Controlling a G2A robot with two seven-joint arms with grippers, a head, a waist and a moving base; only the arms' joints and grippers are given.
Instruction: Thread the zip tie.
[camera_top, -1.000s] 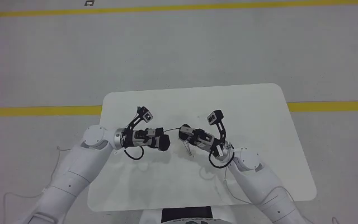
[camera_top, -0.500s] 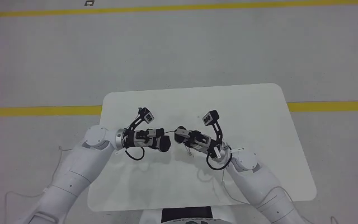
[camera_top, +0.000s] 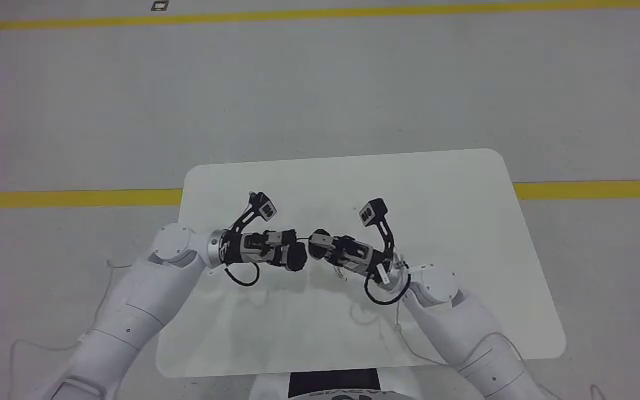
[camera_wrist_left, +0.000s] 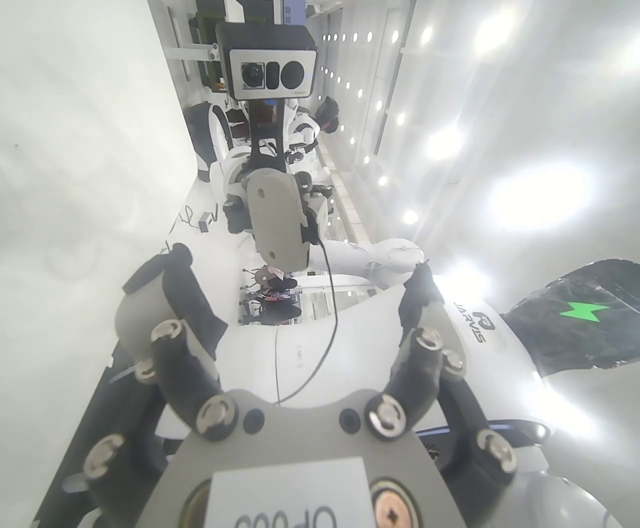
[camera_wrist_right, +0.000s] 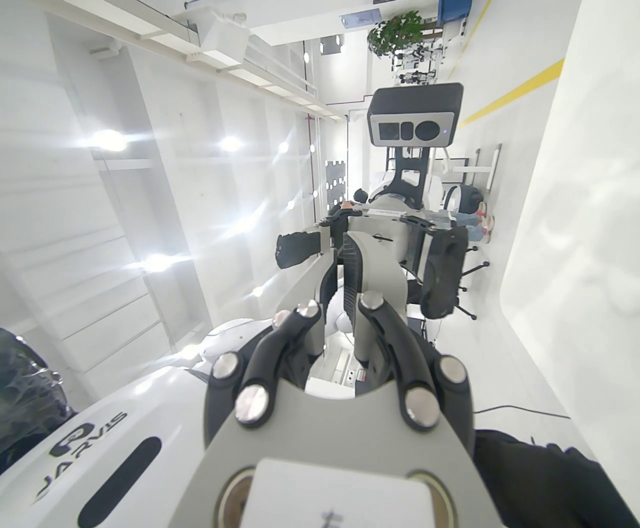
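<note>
Over the middle of the white table (camera_top: 450, 200), my two grippers nearly meet tip to tip. My left gripper (camera_top: 298, 256) (camera_wrist_left: 297, 272) is open, its black-padded fingers (camera_wrist_left: 170, 285) spread wide. My right gripper (camera_top: 316, 240) (camera_wrist_right: 340, 245) is shut and points into the gap between the left gripper's fingers (camera_wrist_right: 442, 272). The zip tie (camera_wrist_left: 332, 310) is a thin black strand. It runs from the right gripper's tips (camera_wrist_left: 280, 220) down toward the left gripper's palm. Its head and tail ends are too small to make out.
Both grippers hang a little above the tabletop, with bare table all around them. Black cables (camera_top: 240, 275) loop under each wrist. Yellow floor lines (camera_top: 90, 197) run past the table's left and right edges.
My right gripper has moved left toward the left gripper, narrowing the gap until its tips sit just short of the left fingertips. The left arm has barely shifted.
</note>
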